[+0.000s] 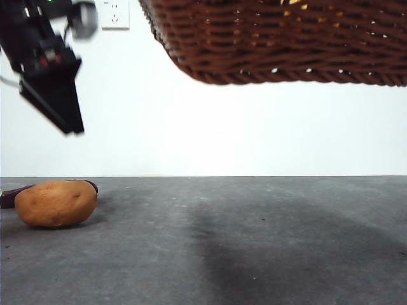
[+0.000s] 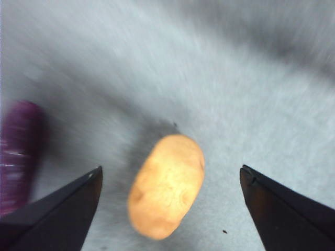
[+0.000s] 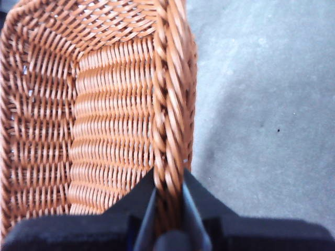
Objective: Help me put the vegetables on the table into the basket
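My right gripper [image 3: 168,209] was clamped on the braided rim of the basket [image 1: 280,44], holding it up in the air well clear of the table [image 1: 254,241], over on the right side of the scene. My left gripper [image 2: 170,180] hung above the potato [image 2: 166,185] with its jaws spread wide and nothing in them. The potato sat on the table at the left, with the purple eggplant [image 2: 18,151] just behind it.

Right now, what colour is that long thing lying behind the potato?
Dark purple eggplant, clearest in the left wrist view.
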Robot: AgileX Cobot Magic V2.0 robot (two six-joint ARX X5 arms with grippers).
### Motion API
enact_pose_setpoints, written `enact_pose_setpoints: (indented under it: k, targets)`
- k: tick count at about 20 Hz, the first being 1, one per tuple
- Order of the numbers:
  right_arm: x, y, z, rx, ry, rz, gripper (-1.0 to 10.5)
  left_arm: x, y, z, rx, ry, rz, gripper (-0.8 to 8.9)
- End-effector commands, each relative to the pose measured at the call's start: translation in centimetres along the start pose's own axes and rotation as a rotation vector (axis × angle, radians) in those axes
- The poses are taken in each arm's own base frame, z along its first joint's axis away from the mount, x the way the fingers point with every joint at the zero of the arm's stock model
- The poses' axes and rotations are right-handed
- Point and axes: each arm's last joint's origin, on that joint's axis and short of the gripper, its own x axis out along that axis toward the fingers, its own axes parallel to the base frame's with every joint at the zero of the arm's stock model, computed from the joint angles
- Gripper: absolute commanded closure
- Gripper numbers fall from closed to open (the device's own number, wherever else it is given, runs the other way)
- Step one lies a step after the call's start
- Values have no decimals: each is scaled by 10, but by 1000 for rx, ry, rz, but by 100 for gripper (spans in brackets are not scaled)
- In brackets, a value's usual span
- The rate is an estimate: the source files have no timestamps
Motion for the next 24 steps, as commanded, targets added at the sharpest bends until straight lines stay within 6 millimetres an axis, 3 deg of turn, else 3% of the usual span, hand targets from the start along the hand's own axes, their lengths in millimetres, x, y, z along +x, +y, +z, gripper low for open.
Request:
enact_pose_setpoints:
  k: [1,7,18,19,21,24]
  targets:
    - [-2,2,3,-16,-24,12,958,22,7,-4,-6,52,-43,374]
    - [-2,1,3,-35,-32,-12,958,49,18,-12,-47,119,-94,373]
    - [-2,1,4,-43,-38,-31,958,79,23,-20,-84,169,-174,376]
    - [-2,1,4,-43,-40,-34,958,79,24,-20,-88,173,-160,398]
    - [-2,1,4,-42,-41,-41,958,79,25,-20,-95,178,-156,564]
    - [-2,1,4,-42,-42,-43,958,79,26,-22,-120,180,-153,703]
